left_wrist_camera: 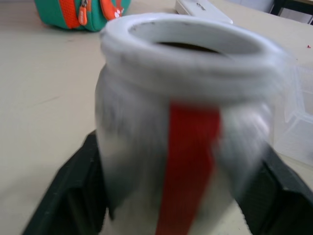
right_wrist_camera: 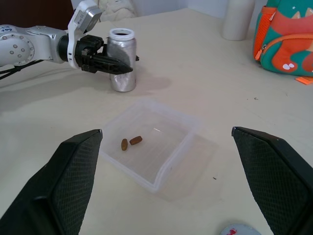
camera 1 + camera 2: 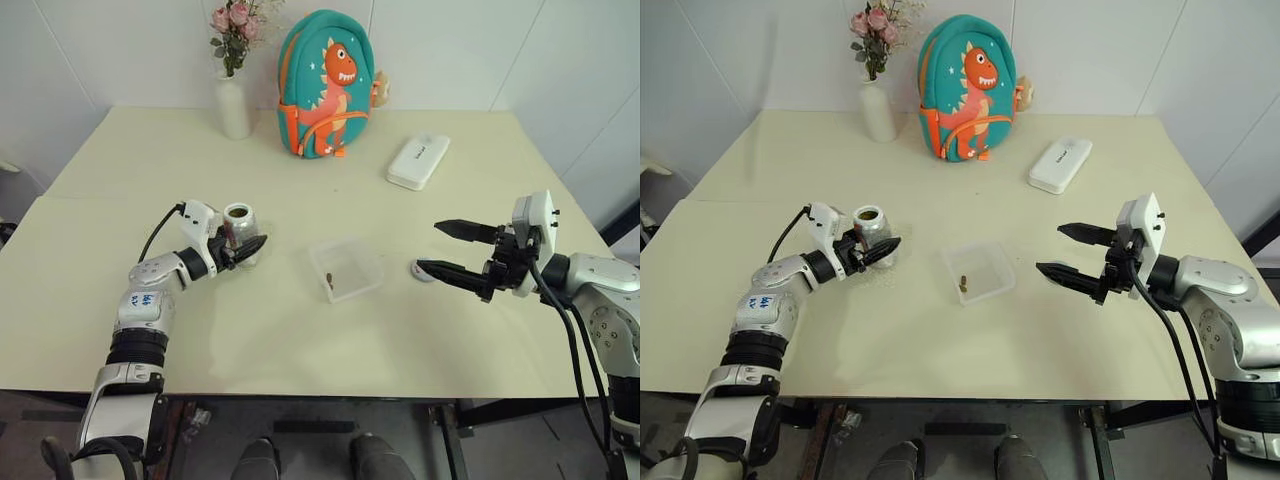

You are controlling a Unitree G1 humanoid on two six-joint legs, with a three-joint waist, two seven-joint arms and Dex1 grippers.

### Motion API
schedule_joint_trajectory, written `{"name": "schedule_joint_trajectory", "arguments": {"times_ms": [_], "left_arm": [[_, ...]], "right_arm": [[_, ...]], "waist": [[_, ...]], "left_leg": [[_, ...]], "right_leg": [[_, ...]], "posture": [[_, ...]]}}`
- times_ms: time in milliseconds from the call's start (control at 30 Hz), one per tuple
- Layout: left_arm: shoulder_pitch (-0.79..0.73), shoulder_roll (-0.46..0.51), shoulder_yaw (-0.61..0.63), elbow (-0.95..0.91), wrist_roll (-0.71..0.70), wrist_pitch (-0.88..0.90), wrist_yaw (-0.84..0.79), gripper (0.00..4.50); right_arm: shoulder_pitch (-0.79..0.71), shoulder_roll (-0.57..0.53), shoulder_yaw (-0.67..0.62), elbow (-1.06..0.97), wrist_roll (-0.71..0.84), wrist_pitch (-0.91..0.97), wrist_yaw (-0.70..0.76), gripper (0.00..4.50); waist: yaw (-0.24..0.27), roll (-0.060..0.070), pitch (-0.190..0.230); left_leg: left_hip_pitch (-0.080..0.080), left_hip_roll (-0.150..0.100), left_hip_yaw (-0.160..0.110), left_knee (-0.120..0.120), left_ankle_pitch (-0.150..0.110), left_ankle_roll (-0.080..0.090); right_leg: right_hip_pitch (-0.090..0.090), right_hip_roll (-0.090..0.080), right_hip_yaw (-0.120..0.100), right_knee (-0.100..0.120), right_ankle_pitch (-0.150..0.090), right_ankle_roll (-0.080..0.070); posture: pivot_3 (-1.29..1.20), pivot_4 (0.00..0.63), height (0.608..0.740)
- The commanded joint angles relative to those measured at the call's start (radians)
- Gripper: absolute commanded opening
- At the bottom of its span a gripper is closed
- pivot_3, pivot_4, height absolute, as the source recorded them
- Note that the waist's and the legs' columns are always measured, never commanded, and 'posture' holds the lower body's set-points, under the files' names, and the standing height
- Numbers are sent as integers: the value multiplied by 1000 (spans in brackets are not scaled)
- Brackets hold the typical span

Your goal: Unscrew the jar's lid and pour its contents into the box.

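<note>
Jar [image 2: 122,61] stands upright on the worktop [image 3: 300,330], mouth uncapped, between the fingers of the left hand [image 3: 245,248]. The fingers flank its body; cannot tell whether they press the metal or stand just off it (the left wrist view has a black finger [image 1: 68,196] on each side of the red label stripe).

Box [image 2: 149,142] lies beyond the left hand's fingertips, between the two hands and apart from the jar. Contents [image 2: 130,142]: two small brown bits lie on the box floor, at the side nearer the left hand.

Lid [image 3: 424,271] lies flat on the worktop just under the lower finger of the right hand [image 3: 447,248], red mark up. The right hand's fingers are spread wide, holding nothing, pointing toward the box.

Farther off, past both hands: a white case [image 3: 418,161], a dinosaur backpack [image 3: 327,85], a vase [image 3: 233,105] of pink flowers.
</note>
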Motion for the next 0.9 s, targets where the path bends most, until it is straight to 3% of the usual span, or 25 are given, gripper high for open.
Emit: {"name": "schedule_joint_trajectory", "arguments": {"times_ms": [33,400,633,800,900], "left_arm": [[3,12,3,-64,-3,5,-13,4435],[169,147,37,-397,-43,183,-58,4476],[231,233,97,-450,-42,231,-42,4476],[320,311,157,-497,-83,251,-105,4476],[437,374,245,-565,-178,236,-259,4476]], "right_arm": [[-23,2,-16,-9,1,-23,0,4500],[-66,8,1,33,-23,-41,24,4500],[-81,3,9,45,-31,-43,45,4500],[-81,-26,-1,52,-29,-35,78,4500],[-92,-66,-16,72,-21,-26,118,4500]], "waist": [[-1,0,0],[-3,0,0],[-7,0,0],[-10,0,0],[-7,0,0]], "left_leg": [[0,0,0,0,0,0],[0,2,2,-2,-1,0],[0,2,2,-2,-1,-1],[0,3,3,-3,-3,0],[0,3,3,-3,-5,-1]], "right_leg": [[0,0,0,0,0,0],[-1,0,0,-1,-1,-1],[-1,0,0,-2,-1,-1],[-2,0,0,-2,-2,-4],[-2,0,-1,-4,-3,-5]], "posture": [[0,150,740],[0,150,740],[0,150,740],[0,150,740],[0,150,740]]}}
